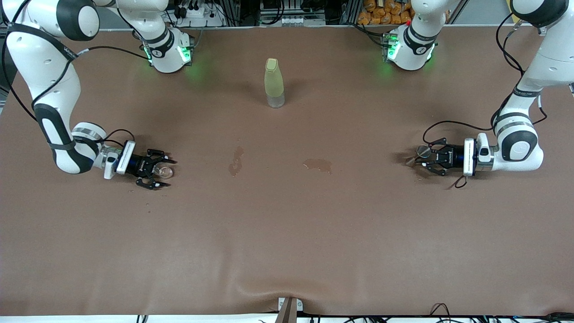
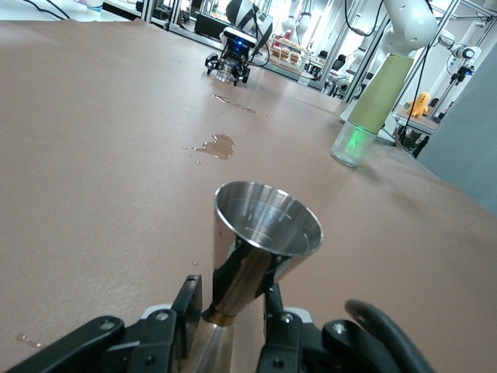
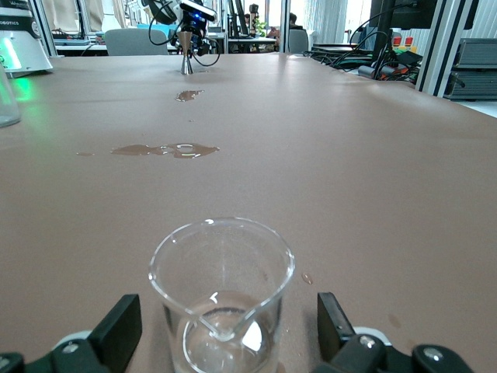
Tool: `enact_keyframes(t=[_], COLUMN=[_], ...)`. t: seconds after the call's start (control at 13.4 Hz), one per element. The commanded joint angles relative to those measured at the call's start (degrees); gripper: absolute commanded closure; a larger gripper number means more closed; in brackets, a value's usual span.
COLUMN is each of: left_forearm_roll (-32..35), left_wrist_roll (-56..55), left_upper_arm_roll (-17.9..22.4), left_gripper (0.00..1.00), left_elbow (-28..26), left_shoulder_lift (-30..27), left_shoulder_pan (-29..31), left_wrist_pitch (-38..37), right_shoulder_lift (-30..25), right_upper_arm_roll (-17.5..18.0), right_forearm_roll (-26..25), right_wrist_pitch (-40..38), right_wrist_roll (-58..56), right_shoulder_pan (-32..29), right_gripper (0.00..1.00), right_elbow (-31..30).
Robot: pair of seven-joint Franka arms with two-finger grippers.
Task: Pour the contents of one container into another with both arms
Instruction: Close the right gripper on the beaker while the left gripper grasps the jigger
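You're at the grab stage: left gripper (image 2: pixel 233 322) closing around the steel jigger (image 2: pixel 260 252) stem on the table, right gripper (image 3: pixel 225 330) wide around the beaker (image 3: pixel 223 299), not gripping. Close right next, then lift both.

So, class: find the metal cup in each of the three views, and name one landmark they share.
Front view: the metal cup stands on the table toward the left arm's end, between the left gripper's fingers.
Left wrist view: it fills the foreground, fingers on either side of its narrow waist.
Right wrist view: small and distant, under the left gripper.
Shared landmark: the spill on the table.
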Motion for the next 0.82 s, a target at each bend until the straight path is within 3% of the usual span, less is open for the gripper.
enact_keyframes(t=[0.0, 0.07, 0.37, 0.6, 0.75], left_forearm_roll=[-1.3, -1.3, -1.3, -4.0, -8.0], left_wrist_roll=[0.5, 0.2, -3.6, -6.8, -6.9], left_upper_arm_roll=[0.0, 0.0, -0.3, -4.4, -8.6], left_gripper=[0.94, 1.0, 1.0, 1.0, 1.0], left_elbow=[0.2, 0.3, 2.0, 4.1, 4.4], left_shoulder_lift=[-0.4, -0.6, -3.1, -4.4, -4.7], left_shoulder_pan=[-0.1, -0.1, -1.4, -2.4, -2.9], left_wrist_pitch=[0.4, 0.7, 0.7, 1.7, 5.8], right_shoulder_lift=[2.2, 2.3, 2.4, 2.4, 2.3], right_upper_arm_roll=[-0.2, -0.2, -0.1, 0.0, 0.1], right_forearm_roll=[3.1, 3.3, 3.6, 3.9, 4.0], right_wrist_pitch=[-0.8, -0.8, -0.8, -0.8, -0.8], right_wrist_roll=[-17.4, -17.4, -17.5, -17.5, -17.5], right_shoulder_pan=[0.0, 0.1, 0.3, 0.5, 0.6], right_gripper=[0.0, 0.07, 0.48, 0.79, 0.92], right_elbow=[-0.5, -0.5, -0.4, -0.4, -0.4])
